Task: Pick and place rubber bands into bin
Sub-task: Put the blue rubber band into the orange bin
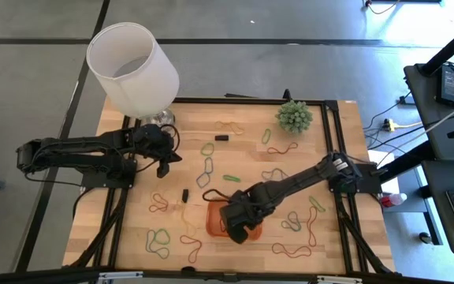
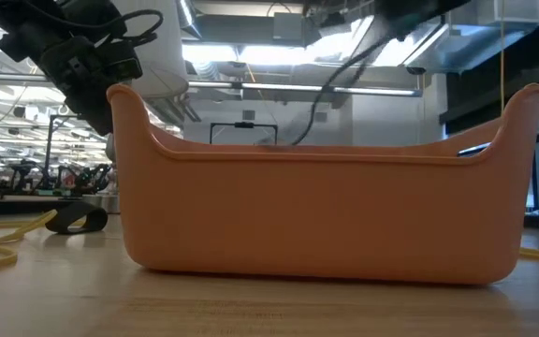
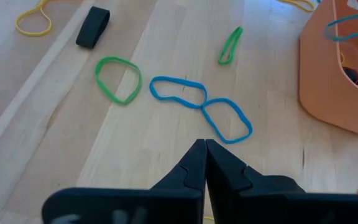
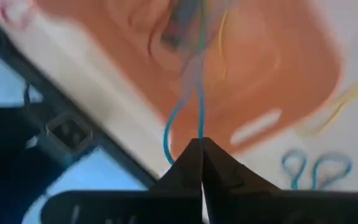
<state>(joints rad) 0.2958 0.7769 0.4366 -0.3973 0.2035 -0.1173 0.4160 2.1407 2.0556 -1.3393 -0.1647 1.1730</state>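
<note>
Bin (image 3: pixel 340 81): orange, plain. Desk (image 3: pixel 278 143): pale wood, straight grain. Rubber bands: two blue loops (image 3: pixel 201 107), one green ring (image 3: pixel 118 79), one green narrow loop (image 3: pixel 230 45), some yellow (image 3: pixel 33 22). Small block (image 3: pixel 92 27): black. Lampshade (image 1: pixel 132 67): white. Plant (image 1: pixel 294 116): green. Right pincer (image 4: pixel 199 152): black, blue band (image 4: pixel 182 118) at its tips.

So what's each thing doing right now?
right claw: shut on a blue rubber band, above the bin
bin: upright, some bands inside
left claw: shut, empty
blue bands on table: lying flat
lampshade: upright
</note>
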